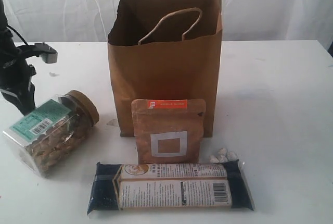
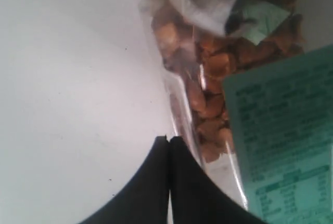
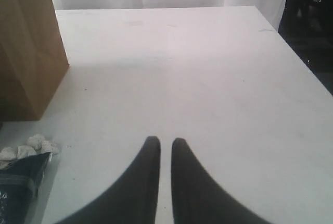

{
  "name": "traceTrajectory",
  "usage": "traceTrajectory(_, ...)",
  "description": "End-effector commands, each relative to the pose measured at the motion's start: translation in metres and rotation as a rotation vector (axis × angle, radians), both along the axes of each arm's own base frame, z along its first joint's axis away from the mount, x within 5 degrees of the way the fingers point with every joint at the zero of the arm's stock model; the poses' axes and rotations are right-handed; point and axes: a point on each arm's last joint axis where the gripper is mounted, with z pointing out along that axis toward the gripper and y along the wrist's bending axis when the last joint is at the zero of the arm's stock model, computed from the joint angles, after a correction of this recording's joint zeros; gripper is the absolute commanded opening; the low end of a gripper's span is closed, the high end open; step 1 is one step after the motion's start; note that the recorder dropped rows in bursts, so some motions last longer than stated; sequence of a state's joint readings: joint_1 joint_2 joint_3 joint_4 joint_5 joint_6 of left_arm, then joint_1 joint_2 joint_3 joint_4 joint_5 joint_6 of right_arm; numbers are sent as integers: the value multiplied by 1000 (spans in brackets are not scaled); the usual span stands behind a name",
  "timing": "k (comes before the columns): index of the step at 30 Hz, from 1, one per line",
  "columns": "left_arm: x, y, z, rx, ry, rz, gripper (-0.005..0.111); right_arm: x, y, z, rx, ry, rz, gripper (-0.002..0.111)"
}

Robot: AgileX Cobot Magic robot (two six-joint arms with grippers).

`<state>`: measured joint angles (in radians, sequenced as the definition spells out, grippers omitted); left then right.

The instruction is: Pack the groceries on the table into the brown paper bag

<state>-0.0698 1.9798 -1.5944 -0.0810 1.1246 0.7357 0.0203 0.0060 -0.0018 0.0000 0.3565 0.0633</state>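
Clearly, in the exterior view the clear nut jar (image 1: 51, 130) lies on its side at lower left, its lid slanting up towards the brown paper bag (image 1: 166, 73), with the left arm (image 1: 15, 81) just above it. In the left wrist view the left gripper (image 2: 168, 143), fingers pressed together and empty, sits just beside the clear nut jar. In the right wrist view the right gripper (image 3: 165, 146), fingers almost together, holds nothing and is far from that jar.

One brown paper bag (image 1: 166, 73) at centre. Three groceries: one clear nut jar (image 1: 49, 133) lower left, one brown pouch (image 1: 168, 130) mid-frame, one long dark-blue packet (image 1: 169, 186) along the bottom (plus small white lumps (image 1: 222, 156), perhaps four).
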Motion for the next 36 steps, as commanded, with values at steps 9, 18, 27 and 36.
traceTrajectory(9,-45,3,111,-47,-255,379,0,0,0,0,2,-10,3,8)
traceTrajectory(18,-73,-18,149,-332,-262,410,0,0,0,0,2,-10,3,8)
traceTrajectory(27,-91,-20,94,-309,-61,271,42,0,0,0,2,-10,3,8)
traceTrajectory(36,-87,-17,56,-285,-169,267,105,0,0,0,2,-10,3,8)
